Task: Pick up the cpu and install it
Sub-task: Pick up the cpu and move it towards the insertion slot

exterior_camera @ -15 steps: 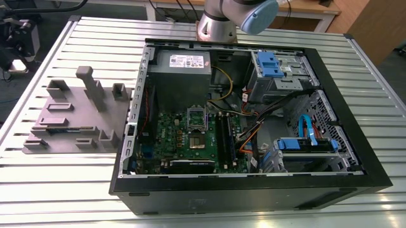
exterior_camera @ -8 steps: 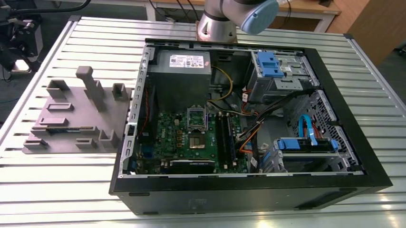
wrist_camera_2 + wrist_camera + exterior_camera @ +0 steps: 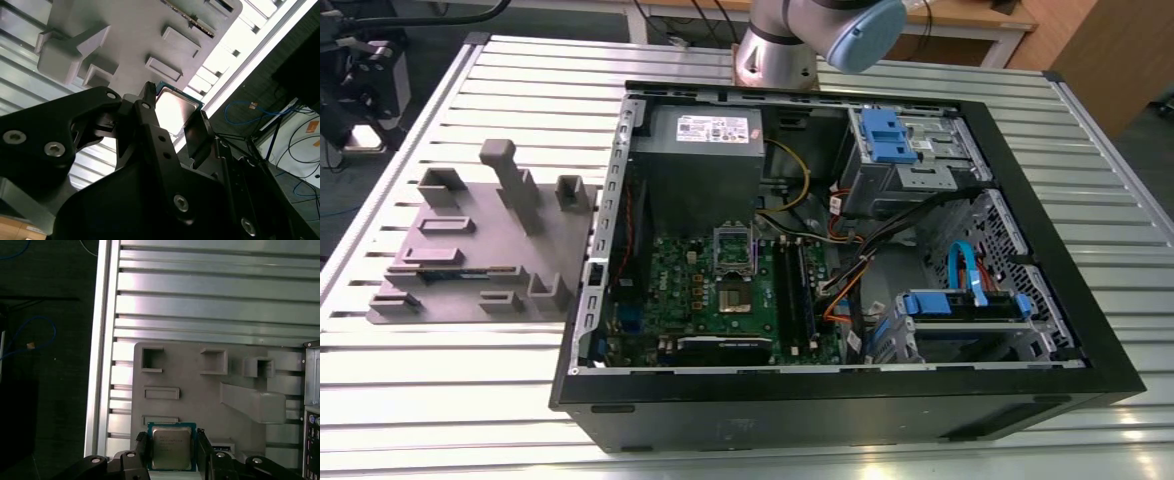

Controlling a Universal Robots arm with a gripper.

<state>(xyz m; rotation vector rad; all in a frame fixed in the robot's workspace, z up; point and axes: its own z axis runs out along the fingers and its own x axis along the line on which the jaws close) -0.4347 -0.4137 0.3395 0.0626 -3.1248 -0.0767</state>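
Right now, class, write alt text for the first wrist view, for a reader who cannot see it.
The gripper holds the cpu, a small silver square chip, by two opposite edges between its black fingers. Beyond it lies a grey fixture plate with raised blocks and pockets, resting on a ribbed metal table.

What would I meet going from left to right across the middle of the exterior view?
Grey fixture plate → computer case's left wall → green motherboard → orange and black cables → blue drive bracket.
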